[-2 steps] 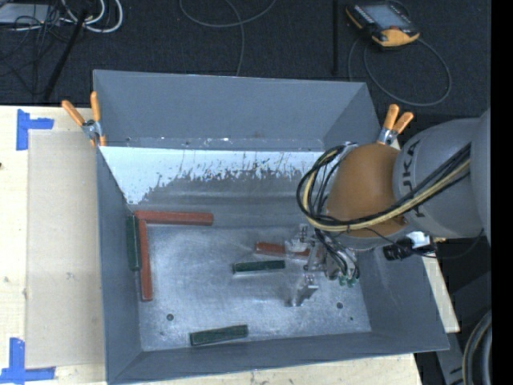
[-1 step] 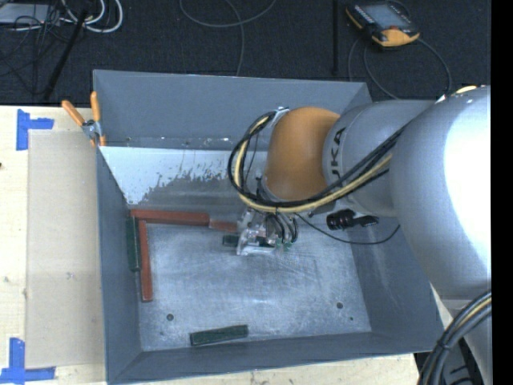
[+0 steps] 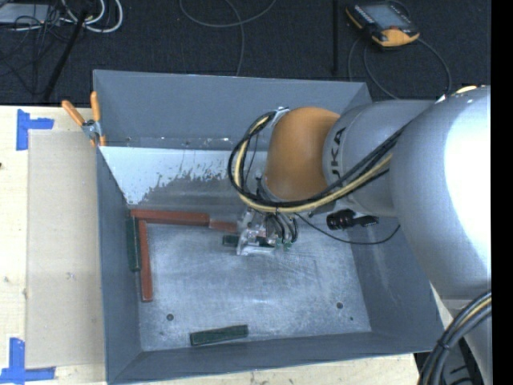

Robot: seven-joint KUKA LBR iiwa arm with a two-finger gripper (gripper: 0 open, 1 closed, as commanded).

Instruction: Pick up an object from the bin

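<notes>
Camera view: gripper (image 3: 260,243) low over the middle of the bin (image 3: 240,103), under the arm's orange wrist cover (image 3: 298,155). Whether the claw is apart or together cannot be told; the wrist and cables hide it. Nothing can be seen held. Nearest things are a short reddish-brown bar (image 3: 222,226) just to the gripper's left and a small dark green piece (image 3: 231,240) just beside it, lower in the view; which of the two is the target cannot be told. Judgement: task at the grasp stage, nothing lifted yet. To do it well, straddle the bar across its narrow width, not along its length, come down to the floor before closing, then lift straight up. Both pieces lie flat, so a high close would likely skid over them. Surface: bare grey metal floor (image 3: 264,295), scuffed and probably slick, so a nudged bar may slide. Room: open floor to the right and toward the near wall. A long reddish-brown bar (image 3: 170,216), an upright brown bar (image 3: 145,263) and a dark green bar (image 3: 131,245) lie to the left. Another dark green bar (image 3: 219,336) lies well apart by the near wall.
</notes>
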